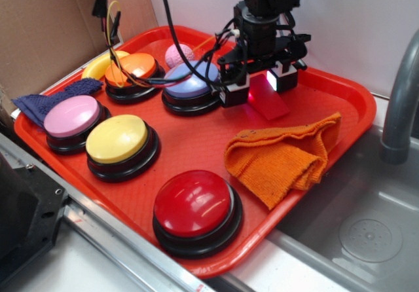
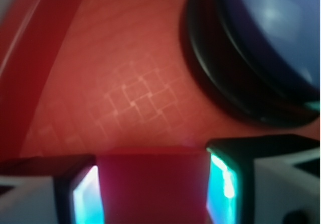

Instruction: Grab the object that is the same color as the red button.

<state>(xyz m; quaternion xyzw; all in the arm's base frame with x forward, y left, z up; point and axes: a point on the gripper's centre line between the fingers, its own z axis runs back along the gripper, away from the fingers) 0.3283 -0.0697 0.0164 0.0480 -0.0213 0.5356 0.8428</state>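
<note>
The small red wedge block lies on the red tray at the back, just right of the lavender button. My gripper is down over it, one finger on each side. In the wrist view the block fills the whole gap between the two lit pads, touching both, and still appears to rest on the tray floor. The big glossy red button on its black base sits at the tray's front edge, well away from my gripper.
The lavender button is close beside my right finger and shows in the wrist view. An orange knitted cloth lies in front of the block. Orange, yellow and pink buttons stand left. A sink is right.
</note>
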